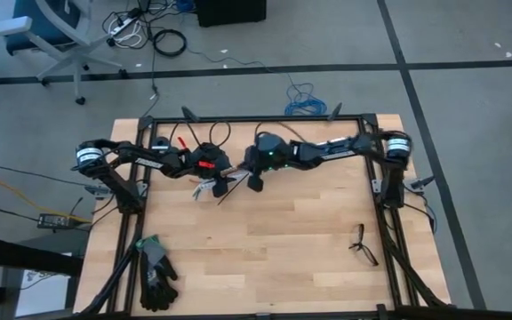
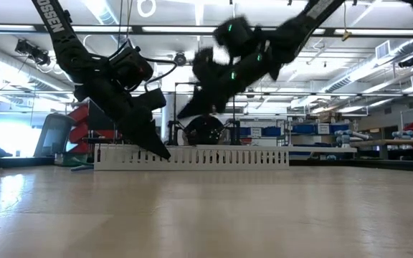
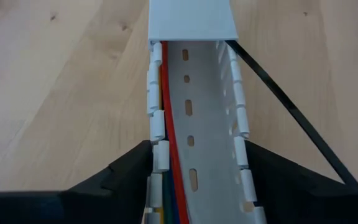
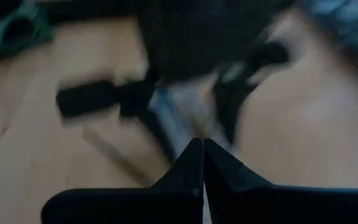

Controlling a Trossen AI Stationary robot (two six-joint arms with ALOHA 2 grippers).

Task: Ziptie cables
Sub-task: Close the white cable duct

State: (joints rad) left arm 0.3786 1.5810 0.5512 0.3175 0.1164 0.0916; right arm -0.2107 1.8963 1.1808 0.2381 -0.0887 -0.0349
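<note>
- Where the wooden table (image 1: 265, 258) meets its far edge, both arms are seen close together.
- A white slotted duct (image 3: 197, 124) is straddled by the left gripper (image 3: 194, 171), its fingers (image 3: 126, 171) spread against the duct's outer walls.
- The cables (image 3: 169, 143) are laid inside the duct along one wall.
- The ziptie (image 3: 291, 115) is seen slanting just beside the duct.
- The right gripper (image 4: 202, 163) is held nearby, fingers pressed together.
</note>
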